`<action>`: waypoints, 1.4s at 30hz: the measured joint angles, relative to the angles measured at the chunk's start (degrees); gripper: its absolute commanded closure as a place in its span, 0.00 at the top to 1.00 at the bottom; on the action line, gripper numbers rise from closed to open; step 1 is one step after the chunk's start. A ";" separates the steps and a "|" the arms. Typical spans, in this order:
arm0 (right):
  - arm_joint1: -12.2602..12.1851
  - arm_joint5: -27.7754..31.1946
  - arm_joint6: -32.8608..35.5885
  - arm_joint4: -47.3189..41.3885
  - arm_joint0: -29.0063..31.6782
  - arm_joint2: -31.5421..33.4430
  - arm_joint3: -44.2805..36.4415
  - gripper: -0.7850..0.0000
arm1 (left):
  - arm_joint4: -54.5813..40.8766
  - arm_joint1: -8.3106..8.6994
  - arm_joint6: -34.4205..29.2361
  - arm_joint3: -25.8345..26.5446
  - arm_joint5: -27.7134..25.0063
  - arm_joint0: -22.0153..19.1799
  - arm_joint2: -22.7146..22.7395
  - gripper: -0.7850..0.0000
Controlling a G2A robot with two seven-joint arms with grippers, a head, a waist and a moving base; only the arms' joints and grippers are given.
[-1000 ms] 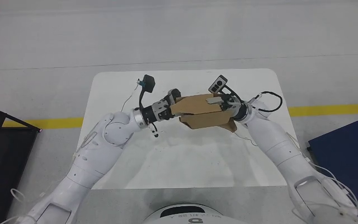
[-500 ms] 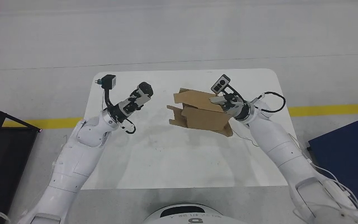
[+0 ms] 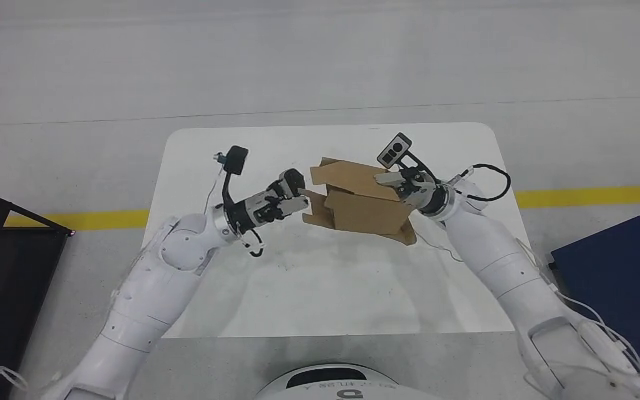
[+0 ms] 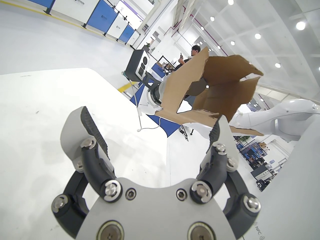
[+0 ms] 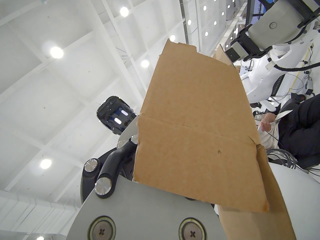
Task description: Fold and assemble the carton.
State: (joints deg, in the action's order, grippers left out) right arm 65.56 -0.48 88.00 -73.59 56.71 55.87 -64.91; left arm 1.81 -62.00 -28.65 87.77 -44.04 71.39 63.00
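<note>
A brown cardboard carton [image 3: 355, 195] hangs partly unfolded above the white table [image 3: 300, 290], its loose flaps spread toward the left. My right gripper [image 3: 396, 184] is shut on the carton's right end. In the right wrist view a carton panel [image 5: 197, 131] covers the jaws, and one dark finger [image 5: 117, 151] shows beside it. My left gripper [image 3: 298, 192] is open and holds nothing, just left of the flaps. From the left wrist, the gripper [image 4: 152, 121] has its ribbed pads wide apart, and the carton [image 4: 220, 88] floats just beyond them.
The table's near half is bare white surface. A yellow floor line [image 3: 580, 197] runs past both sides of the table. A dark stand [image 3: 20, 260] sits off the left side and a blue object [image 3: 610, 260] off the right. A cable [image 3: 490, 180] loops at the right wrist.
My left gripper moved away from the carton, swung out to the left, then came back beside its left flaps. The carton's left flaps spread open. The right arm held still.
</note>
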 measured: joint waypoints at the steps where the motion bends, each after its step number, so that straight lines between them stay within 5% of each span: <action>1: -0.02 0.00 0.00 -0.04 0.05 0.05 -0.09 0.00 | 0.38 -0.12 0.29 -0.09 0.31 -0.34 -0.31 1.00; 42: -0.40 -0.12 0.00 -0.06 0.45 -0.22 -1.48 0.00 | 11.19 -3.32 6.29 -0.26 8.48 -6.09 -6.34 1.00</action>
State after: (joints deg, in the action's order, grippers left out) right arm 65.15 -0.60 88.00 -73.65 57.16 55.65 -66.39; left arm 13.00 -65.32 -22.36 87.51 -35.56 65.31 56.66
